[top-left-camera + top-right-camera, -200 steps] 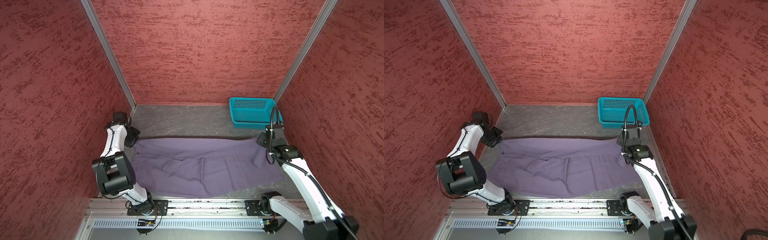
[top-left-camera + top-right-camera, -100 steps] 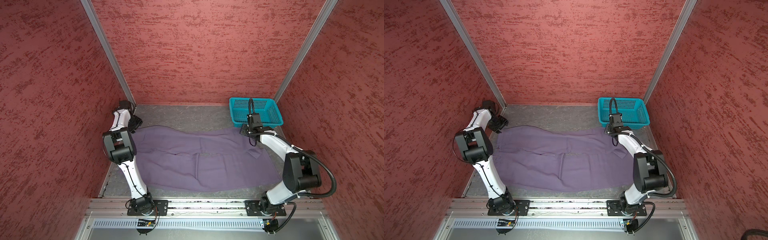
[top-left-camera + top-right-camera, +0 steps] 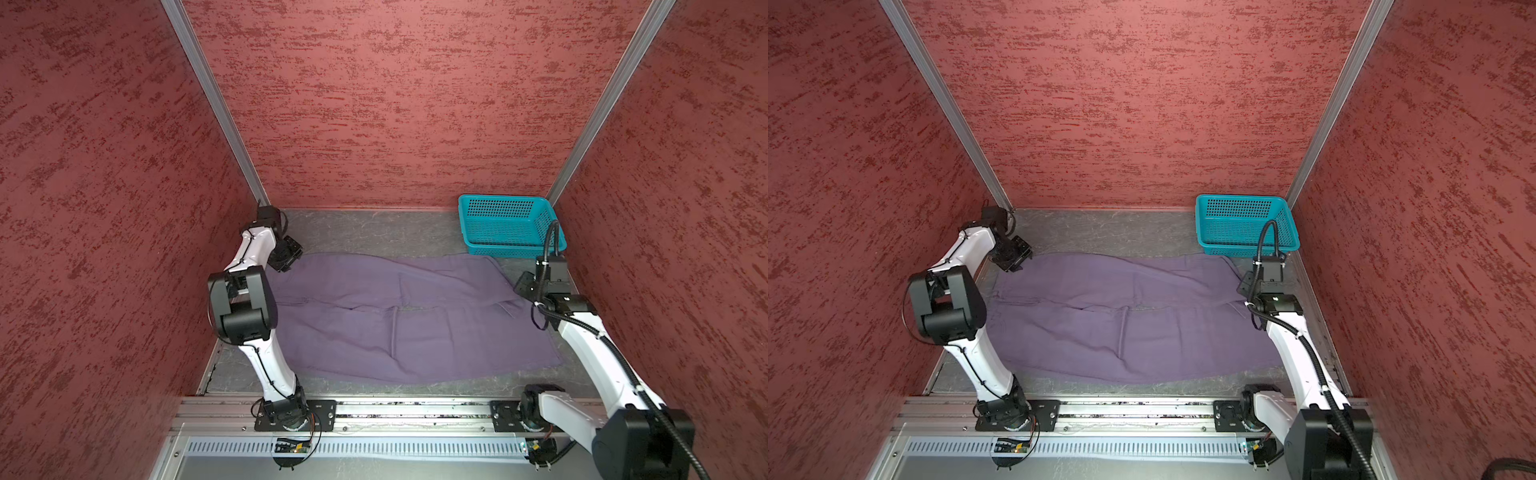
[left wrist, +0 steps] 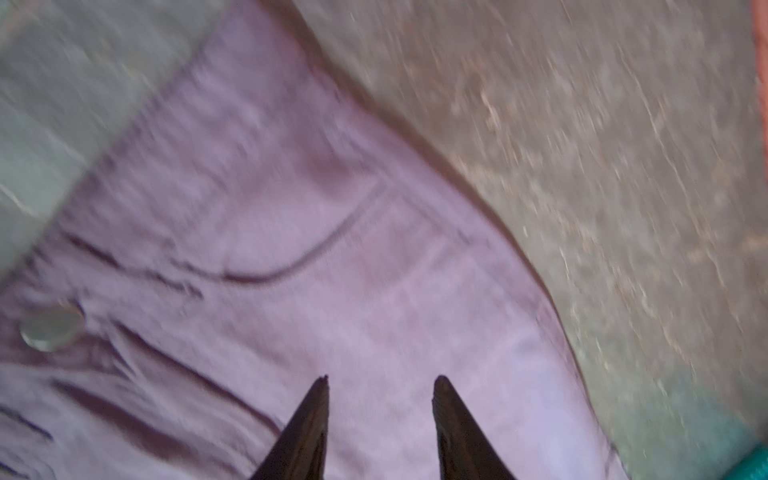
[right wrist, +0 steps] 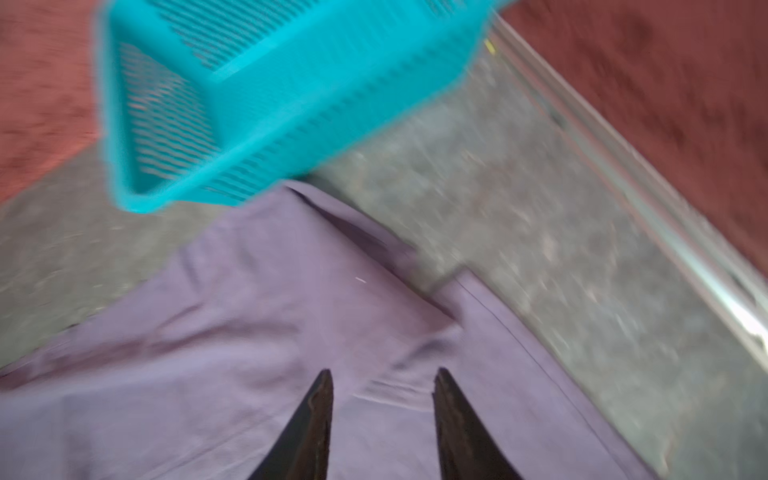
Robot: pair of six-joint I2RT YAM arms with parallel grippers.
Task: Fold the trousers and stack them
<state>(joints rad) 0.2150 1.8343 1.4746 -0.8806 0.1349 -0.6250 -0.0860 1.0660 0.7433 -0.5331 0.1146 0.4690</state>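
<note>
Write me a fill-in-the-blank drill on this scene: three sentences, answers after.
1. The trousers spread on the table are ____ in colour.
2. The teal basket sits at the table's far ____ corner.
3. The left end effector and the right end effector both have their jaws ____, gripping nothing.
Answers: purple; right; open.

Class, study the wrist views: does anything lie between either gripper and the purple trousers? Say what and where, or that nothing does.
Nothing visible does. The left gripper and the right gripper, fingers apart, each point straight at bare cloth of the trousers. The teal basket stands by the cloth's far right corner, aside from both.
</note>
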